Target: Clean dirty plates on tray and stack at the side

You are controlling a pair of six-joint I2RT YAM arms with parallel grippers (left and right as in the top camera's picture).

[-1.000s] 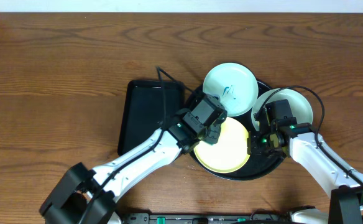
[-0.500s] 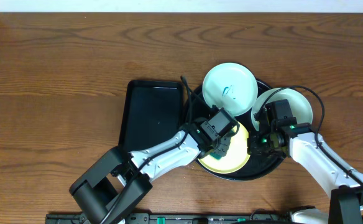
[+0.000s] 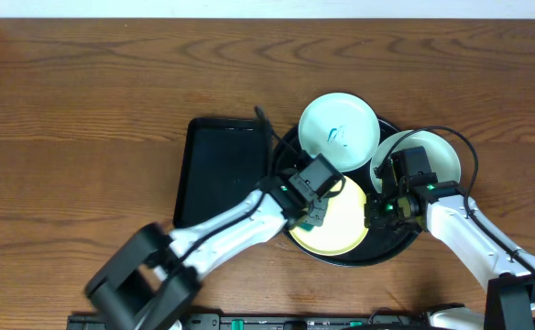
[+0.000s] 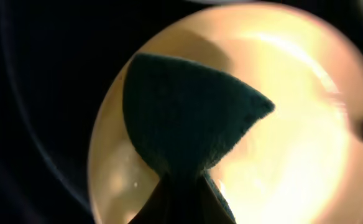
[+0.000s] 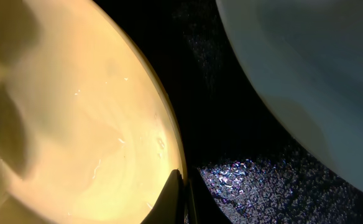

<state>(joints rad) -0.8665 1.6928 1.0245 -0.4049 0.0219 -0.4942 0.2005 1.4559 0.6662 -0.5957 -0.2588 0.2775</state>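
the rectangular tray [image 3: 220,174] lies leftmost. just right of it, the left gripper [image 3: 317,213] pinches a dark green sponge [image 4: 191,115] over the yellow plate [image 3: 343,231]; its wrist view shows the sponge between the fingertips. the round tray [image 3: 345,261] is mostly covered by plates. the scribbled mint plate [image 3: 341,124] overhangs its far rim. the right gripper [image 3: 374,218], fingers pressed together, sits at the yellow plate's right rim; whether it nips the rim is unclear. the right arm hides part of the second mint plate [image 3: 440,158].
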